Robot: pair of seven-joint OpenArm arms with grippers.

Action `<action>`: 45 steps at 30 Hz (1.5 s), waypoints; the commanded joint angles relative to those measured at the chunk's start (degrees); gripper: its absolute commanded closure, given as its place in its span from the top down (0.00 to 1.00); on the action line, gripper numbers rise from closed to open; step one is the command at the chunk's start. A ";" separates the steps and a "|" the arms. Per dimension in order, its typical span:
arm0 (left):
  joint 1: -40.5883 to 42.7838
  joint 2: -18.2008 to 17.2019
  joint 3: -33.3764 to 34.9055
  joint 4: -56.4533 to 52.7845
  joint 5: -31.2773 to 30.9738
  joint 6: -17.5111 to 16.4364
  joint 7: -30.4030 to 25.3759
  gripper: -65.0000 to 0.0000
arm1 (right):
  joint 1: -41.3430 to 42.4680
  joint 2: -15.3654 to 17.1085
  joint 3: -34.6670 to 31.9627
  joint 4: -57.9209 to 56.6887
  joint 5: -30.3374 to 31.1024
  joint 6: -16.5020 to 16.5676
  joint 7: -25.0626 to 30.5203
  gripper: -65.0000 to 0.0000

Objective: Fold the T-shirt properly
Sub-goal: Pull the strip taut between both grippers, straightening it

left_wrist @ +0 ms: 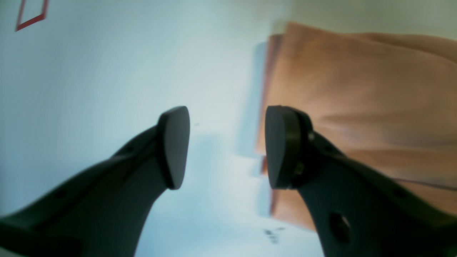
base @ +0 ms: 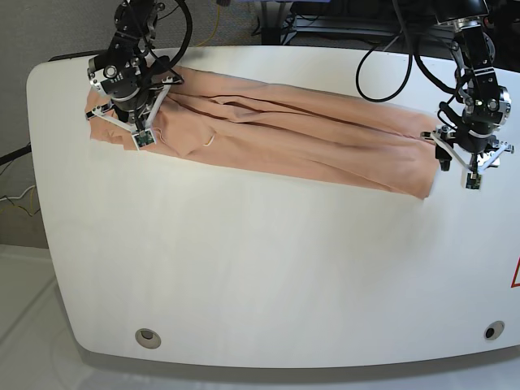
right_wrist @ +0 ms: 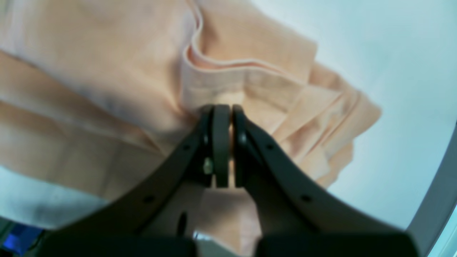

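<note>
The T-shirt lies as a long band across the upper part of the table. The right gripper pinches its bunched end at upper left. The left gripper, jaws apart and empty beside the hem, should grip before lifting evenly.

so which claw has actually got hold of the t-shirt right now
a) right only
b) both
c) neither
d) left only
a, the right claw is pinched shut on a bunched fold of the T-shirt, while the left claw hangs open beside the shirt's edge with nothing between its fingers.
</note>
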 commanded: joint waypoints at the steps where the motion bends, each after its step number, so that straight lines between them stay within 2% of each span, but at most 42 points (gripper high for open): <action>1: -0.30 -1.09 -1.45 0.99 0.01 0.38 -1.38 0.47 | -0.12 0.22 -0.03 0.82 0.15 -0.10 0.56 0.03; 7: -0.12 -1.17 -4.18 0.90 0.63 0.38 -1.38 0.47 | 0.41 0.22 -0.12 -4.01 0.15 -0.10 0.92 0.03; 15: -0.12 -0.82 -4.70 0.81 6.43 0.38 -1.38 0.48 | 3.48 0.40 -0.12 -9.20 -0.02 -0.10 1.44 0.03; 20: -0.12 -0.73 -4.70 0.72 6.69 0.38 -1.38 0.48 | 5.24 0.57 -0.12 -10.78 -0.20 -0.10 3.29 0.03; 36: -0.47 1.46 -4.53 -4.46 6.43 0.02 -1.38 0.48 | 12.27 1.80 -0.12 -16.15 -0.29 -0.10 3.46 0.03; 39: -0.56 1.81 -4.62 -5.69 5.90 -3.49 -1.38 0.48 | 12.36 1.89 -0.12 -15.88 -0.29 -0.10 3.46 0.03; 43: -1.44 2.25 -6.37 -5.96 4.14 -11.49 -1.38 0.48 | 12.63 1.98 -0.12 -16.06 -0.29 -0.10 3.46 0.03; 45: -1.97 2.25 -7.52 -5.96 3.70 -13.95 -1.29 0.48 | 12.63 1.98 -0.12 -16.06 -0.29 -0.10 3.46 0.03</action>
